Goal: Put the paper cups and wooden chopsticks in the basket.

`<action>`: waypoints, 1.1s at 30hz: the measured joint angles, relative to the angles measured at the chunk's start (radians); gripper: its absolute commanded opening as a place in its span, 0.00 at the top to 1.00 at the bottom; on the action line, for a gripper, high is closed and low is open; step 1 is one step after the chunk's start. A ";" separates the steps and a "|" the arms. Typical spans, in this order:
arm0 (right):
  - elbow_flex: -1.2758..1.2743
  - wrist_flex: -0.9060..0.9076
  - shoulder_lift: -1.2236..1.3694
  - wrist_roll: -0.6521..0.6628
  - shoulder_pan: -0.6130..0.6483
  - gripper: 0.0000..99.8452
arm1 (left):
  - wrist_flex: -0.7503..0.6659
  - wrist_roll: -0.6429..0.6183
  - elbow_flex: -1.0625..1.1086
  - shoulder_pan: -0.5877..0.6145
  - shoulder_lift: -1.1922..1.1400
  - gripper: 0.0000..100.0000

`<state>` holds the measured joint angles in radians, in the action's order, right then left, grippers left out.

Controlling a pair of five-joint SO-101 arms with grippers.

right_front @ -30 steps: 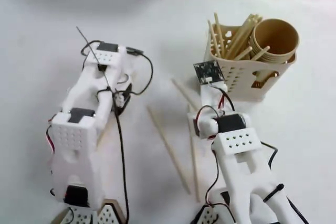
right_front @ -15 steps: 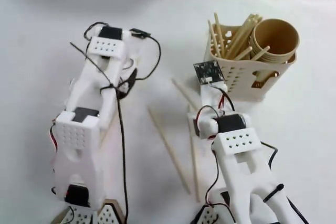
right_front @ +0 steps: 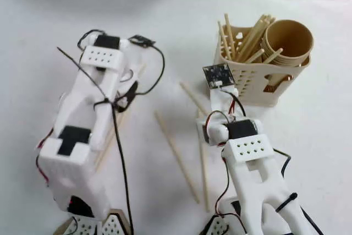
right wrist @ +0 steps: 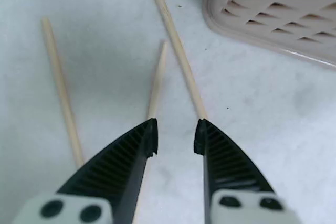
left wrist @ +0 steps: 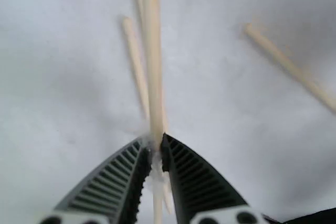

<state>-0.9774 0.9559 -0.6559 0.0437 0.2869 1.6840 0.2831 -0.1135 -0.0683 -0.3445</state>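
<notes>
Two white arms share the table [right_front: 44, 26]. The left arm [right_front: 88, 114] is well apart from the basket [right_front: 258, 89], which I judge it must cross to with its load. The right arm [right_front: 253, 158] sits just beside the basket, above the loose chopsticks [right_front: 176, 155] that remain on the table.

The basket stands at the far right. It already holds the nested paper cups [right_front: 291, 39] and a sheaf of upright sticks.

The left gripper [left wrist: 156, 142] is pinched tight on the held chopstick [left wrist: 152, 51], which juts out ahead of it and is lifted clear of the sticks below. The right gripper [right wrist: 175, 132] has its fingers spread and grips nothing. Two stick ends lie just ahead of its tips, which looks like lining up for a pick.

From above, the left arm's body hides part of its gripper. The held stick's far end is cut off by the wrist view's edge. I cannot count the nested cups, and the right arm covers part of one loose chopstick.
</notes>
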 measured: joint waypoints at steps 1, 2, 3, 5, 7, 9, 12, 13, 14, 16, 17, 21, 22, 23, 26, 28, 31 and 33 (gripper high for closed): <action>0.000 0.000 0.000 0.000 0.000 0.87 | -0.023 0.002 0.046 0.002 0.032 0.98; 0.000 0.000 0.000 0.000 0.000 0.87 | -0.044 0.003 0.098 0.002 0.066 0.98; 0.000 0.000 0.000 0.000 0.000 0.87 | -0.071 0.003 0.153 0.000 0.103 0.98; -0.005 -0.011 0.000 0.000 0.000 0.87 | -0.138 0.003 0.270 -0.002 0.181 0.94; -0.005 -0.015 0.000 0.000 0.000 0.87 | -0.206 0.003 0.390 0.000 0.258 0.85; -0.005 -0.015 0.000 0.000 0.000 0.87 | -0.265 0.003 0.493 0.003 0.325 0.75; -0.005 -0.015 0.000 0.000 0.000 0.87 | -0.325 0.000 0.594 0.012 0.399 0.71; -0.005 -0.015 0.000 0.000 0.000 0.87 | -0.344 -0.008 0.608 0.018 0.413 0.71; -0.005 -0.015 0.000 0.000 0.000 0.87 | -0.359 -0.009 0.612 0.028 0.419 0.71; -0.005 -0.015 0.000 0.000 0.000 0.87 | -0.391 -0.009 0.618 0.044 0.422 0.71; -0.005 -0.015 0.000 0.000 0.000 0.87 | -0.408 -0.003 0.621 0.052 0.422 0.71; -0.005 -0.015 0.000 0.000 0.000 0.87 | -0.450 0.002 0.628 0.078 0.416 0.70; -0.005 -0.015 0.000 0.000 0.000 0.87 | -0.457 0.002 0.628 0.078 0.402 0.70; -0.005 -0.015 0.000 0.000 0.000 0.87 | -0.466 0.002 0.628 0.078 0.381 0.70; -0.005 -0.015 0.000 0.000 0.000 0.87 | -0.512 0.002 0.628 0.077 0.288 0.71; -0.005 -0.018 0.000 0.000 0.000 0.87 | -0.517 0.002 0.614 0.077 0.227 0.71; -0.005 -0.018 0.000 0.000 0.000 0.87 | -0.486 0.002 0.549 0.077 0.166 0.72; -0.005 -0.018 0.000 0.000 0.000 0.87 | -0.477 0.002 0.511 0.075 0.118 0.76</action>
<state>-0.9820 0.9375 -0.6559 0.0437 0.2869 1.2068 0.2846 0.3974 0.0069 -0.2263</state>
